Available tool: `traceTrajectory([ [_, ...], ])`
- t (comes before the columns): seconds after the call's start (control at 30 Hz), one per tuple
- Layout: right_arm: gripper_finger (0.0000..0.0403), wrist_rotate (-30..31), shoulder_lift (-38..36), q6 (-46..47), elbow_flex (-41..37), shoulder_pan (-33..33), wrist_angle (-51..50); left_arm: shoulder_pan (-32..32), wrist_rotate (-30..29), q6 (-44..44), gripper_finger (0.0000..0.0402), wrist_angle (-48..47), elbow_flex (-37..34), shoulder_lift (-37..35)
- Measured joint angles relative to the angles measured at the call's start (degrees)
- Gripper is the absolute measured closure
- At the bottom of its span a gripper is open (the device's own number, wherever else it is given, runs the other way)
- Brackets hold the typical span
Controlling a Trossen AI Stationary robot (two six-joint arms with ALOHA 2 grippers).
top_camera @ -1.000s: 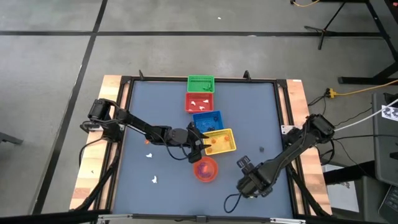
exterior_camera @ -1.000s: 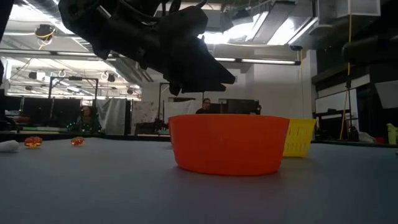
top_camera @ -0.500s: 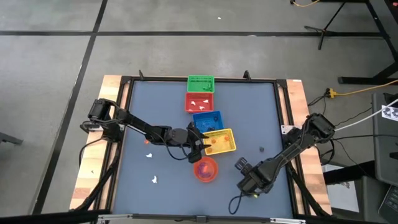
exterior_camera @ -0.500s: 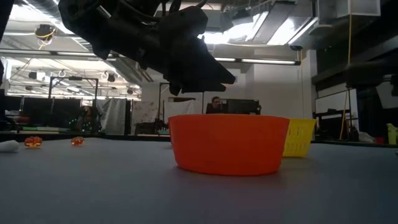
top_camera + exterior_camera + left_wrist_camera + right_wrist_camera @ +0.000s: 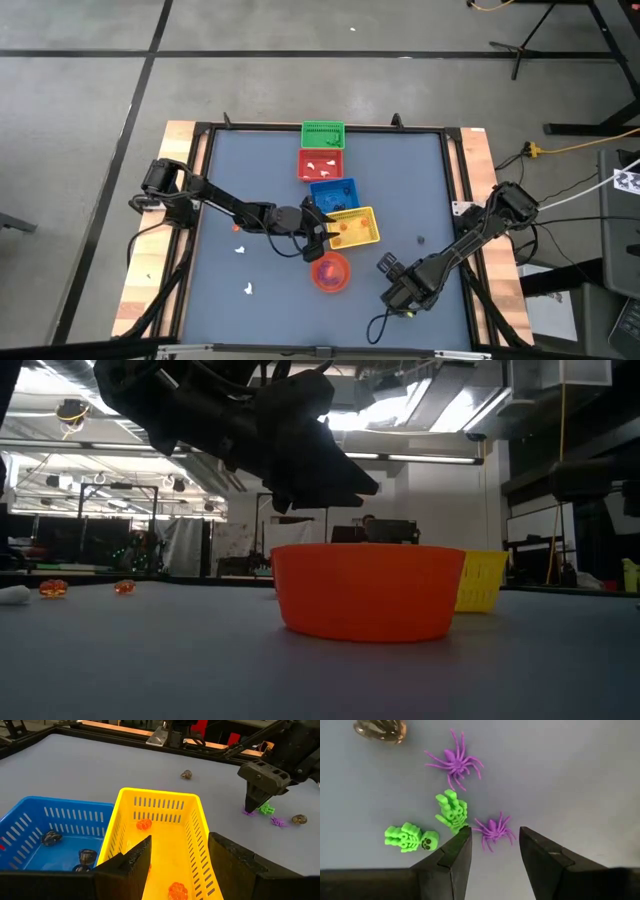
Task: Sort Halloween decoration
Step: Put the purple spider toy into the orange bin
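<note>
Right wrist view: right gripper w/ fingers apart, low over purple spider beside green skeleton, risks pinching both if it drops off-centre; left gripper, fingers apart & empty, hangs over yellow basket w/ orange bits.

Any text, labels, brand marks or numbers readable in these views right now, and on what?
None can be read.
A black-and-white patterned tag at the right edge of the high view is a marker, not lettering.
The yellow basket, blue basket, orange bowl and the trinkets under the right gripper bear no print.
Room fixtures behind the table in the low view are too small to show any signs.
</note>
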Motion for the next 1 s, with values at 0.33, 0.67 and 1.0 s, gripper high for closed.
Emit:
traceTrajectory([
  [0.33, 0.0236, -0.8, 0.1, 0.0, 2.6, 0.0, -0.6, 0.0, 0.0, 0.0, 0.0222, 0.0, 0.0, 0.0],
  [0.67, 0.0236, 1.7, 0.1, 0.0, 1.9, 0.0, -0.1, 0.0, 0.0, 0.0, 0.0222, 0.0, 0.0, 0.0],
  [1.0, 0.0236, 1.1, 0.1, 0.0, -1.9, 0.0, 4.7, 0.0, 0.0, 0.1, 0.0222, 0.0, 0.0, 0.0],
])
